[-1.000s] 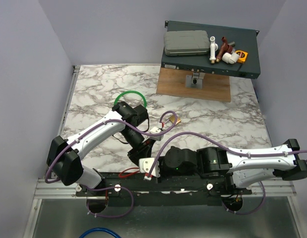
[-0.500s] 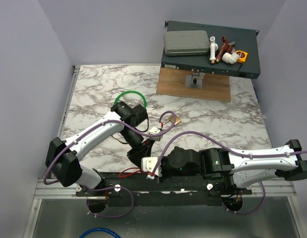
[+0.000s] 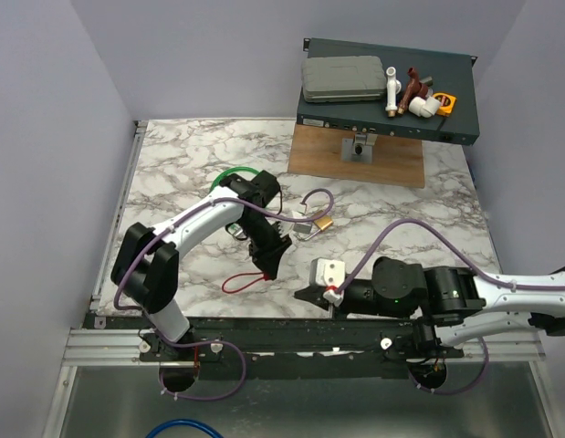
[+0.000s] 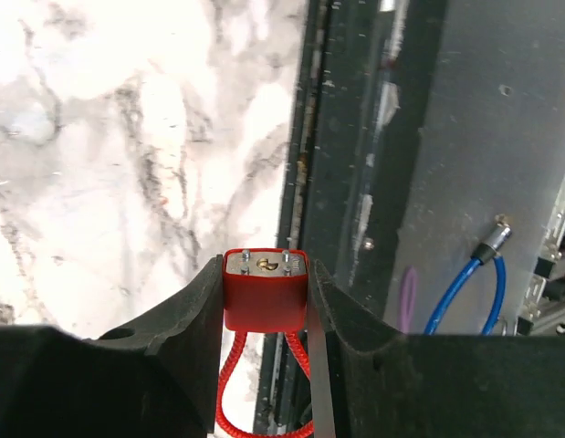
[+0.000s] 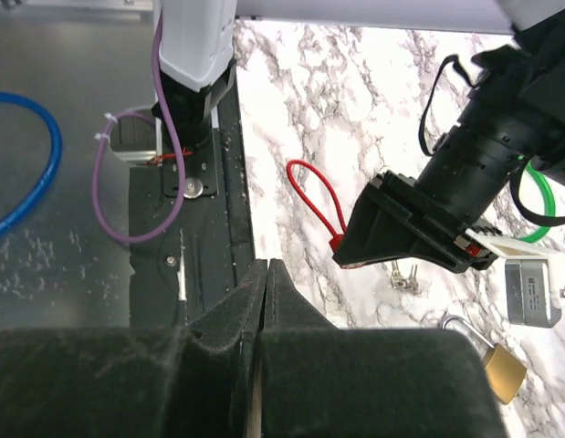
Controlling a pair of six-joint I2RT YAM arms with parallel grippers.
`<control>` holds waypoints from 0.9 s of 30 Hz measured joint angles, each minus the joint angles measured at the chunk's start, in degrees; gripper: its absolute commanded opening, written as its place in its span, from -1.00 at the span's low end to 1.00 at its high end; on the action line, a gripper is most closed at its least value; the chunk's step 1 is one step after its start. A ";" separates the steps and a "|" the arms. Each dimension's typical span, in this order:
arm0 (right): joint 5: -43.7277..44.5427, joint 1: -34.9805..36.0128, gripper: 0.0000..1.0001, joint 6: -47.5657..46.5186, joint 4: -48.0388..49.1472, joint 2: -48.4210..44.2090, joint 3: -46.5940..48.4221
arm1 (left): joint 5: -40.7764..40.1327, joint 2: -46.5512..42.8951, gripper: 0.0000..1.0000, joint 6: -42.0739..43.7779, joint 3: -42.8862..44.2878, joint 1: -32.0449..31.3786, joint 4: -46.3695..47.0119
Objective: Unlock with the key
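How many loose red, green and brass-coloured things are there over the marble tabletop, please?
Red: 1, the small red padlock on its red cord loop
Green: 1, the thick green cable loop
Brass: 1, the brass padlock with silver shackle
Total: 3

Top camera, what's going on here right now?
The left gripper is holding the red padlock by its body, with the red cord trailing from it. The brass padlock lies on the table farther back, apart from the red one. The right gripper is shut and empty near the front edge.
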 measured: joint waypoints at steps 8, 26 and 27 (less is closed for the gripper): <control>1.90 0.00 -0.99 3.74 0.33 -2.99 -1.01 | -4.79 5.49 -0.48 -6.51 -0.83 -3.78 9.90; 4.66 0.00 -0.99 6.05 0.87 -0.52 -0.98 | -4.44 -0.52 0.96 -7.61 7.72 0.83 7.02; 4.90 0.00 -0.99 6.32 1.07 -0.37 -0.98 | -4.37 -2.69 0.97 -7.32 8.87 2.45 6.73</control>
